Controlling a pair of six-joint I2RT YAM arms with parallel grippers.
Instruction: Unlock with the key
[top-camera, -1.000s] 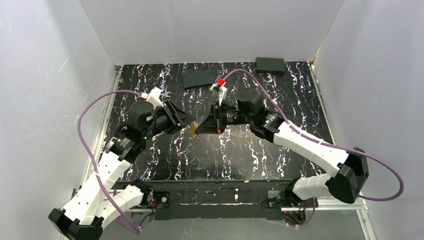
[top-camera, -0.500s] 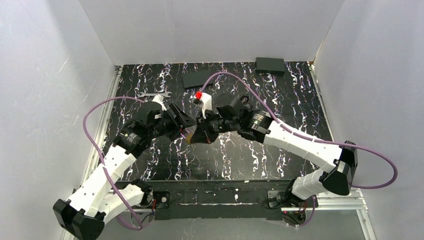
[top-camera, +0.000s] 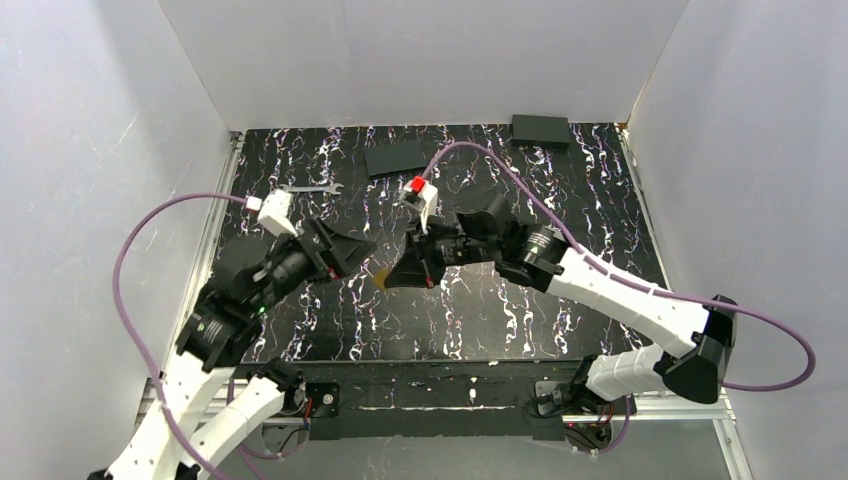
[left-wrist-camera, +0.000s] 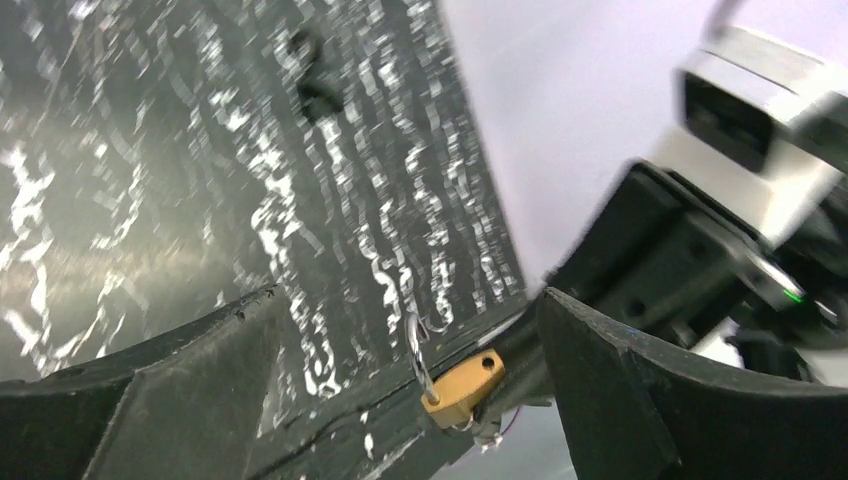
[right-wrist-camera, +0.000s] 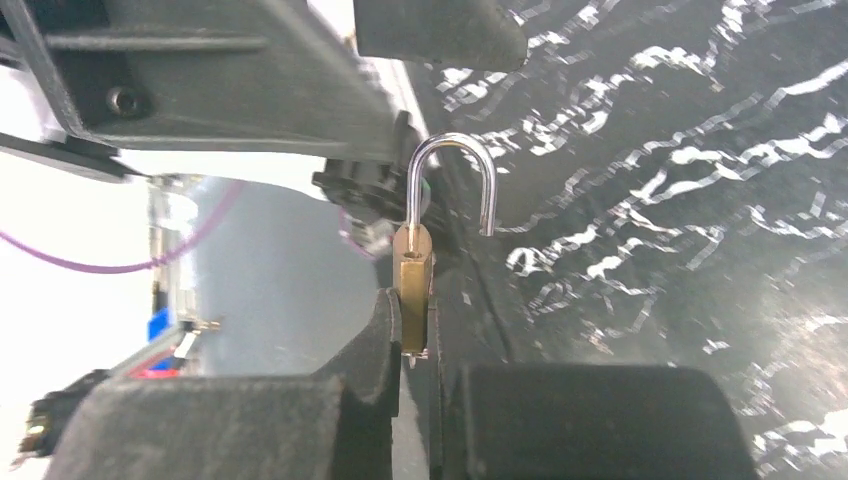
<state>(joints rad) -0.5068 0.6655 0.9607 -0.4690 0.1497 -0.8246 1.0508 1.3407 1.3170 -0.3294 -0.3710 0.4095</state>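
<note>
A small brass padlock (right-wrist-camera: 414, 290) is pinched by its body in my shut right gripper (right-wrist-camera: 412, 320), above the table's middle (top-camera: 383, 276). Its silvery shackle (right-wrist-camera: 452, 150) stands sprung open, one leg free of the body. A tiny silvery bit pokes from the lock's underside between the fingers; the key's black head is hidden. My left gripper (top-camera: 355, 250) faces the lock from the left, a little apart from it. In the left wrist view the left gripper (left-wrist-camera: 410, 300) is wide open and empty, with the padlock (left-wrist-camera: 463, 387) beyond its fingertips.
A flat silver wrench (top-camera: 308, 188) lies at the back left of the marbled black table (top-camera: 560, 190). A dark flat plate (top-camera: 396, 157) and a black box (top-camera: 540, 130) sit near the back edge. White walls close in three sides.
My left gripper has opened wide and drawn back to the left, away from the padlock. The right gripper keeps its hold on the lock and has shifted slightly.
</note>
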